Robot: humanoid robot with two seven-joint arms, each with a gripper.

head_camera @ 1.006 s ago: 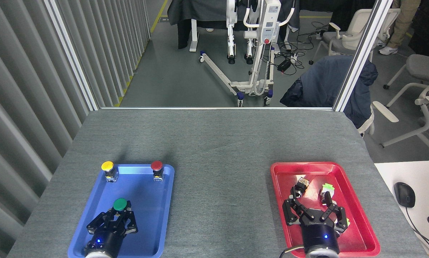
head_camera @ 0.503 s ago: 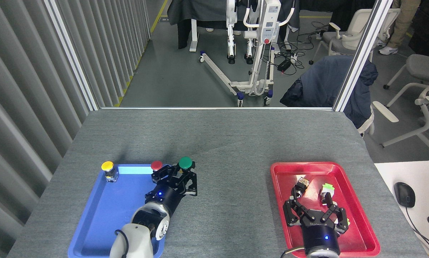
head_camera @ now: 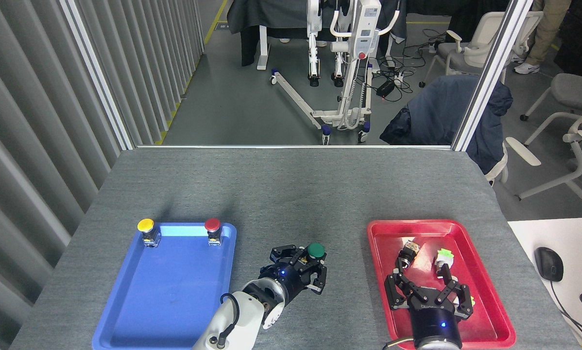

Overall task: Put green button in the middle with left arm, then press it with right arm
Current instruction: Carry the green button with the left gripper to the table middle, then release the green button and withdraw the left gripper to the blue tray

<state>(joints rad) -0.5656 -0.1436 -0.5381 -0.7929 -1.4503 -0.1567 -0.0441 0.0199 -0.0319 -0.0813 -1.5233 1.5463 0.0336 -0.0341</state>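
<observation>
The green button [head_camera: 316, 251] with its dark-green cap is held in my left gripper [head_camera: 306, 267], whose black fingers are shut on its base, over the bare grey tabletop [head_camera: 291, 194] between the two trays. Whether the button touches the table I cannot tell. My left arm reaches in from the bottom with its white wrist. My right gripper [head_camera: 428, 286] hovers over the red tray [head_camera: 490, 311] at the lower right, fingers spread open with nothing between them.
The blue tray [head_camera: 174, 291] at the left holds a yellow-capped button [head_camera: 146, 231] and a red-capped button [head_camera: 213, 230] at its far corners. Small parts, one with a light-green top [head_camera: 444, 257], lie in the red tray. A mouse [head_camera: 548, 263] sits on a white desk to the right.
My left gripper lifted the green button out of the blue tray and carried it rightward to the spot between the trays. The right gripper has barely moved.
</observation>
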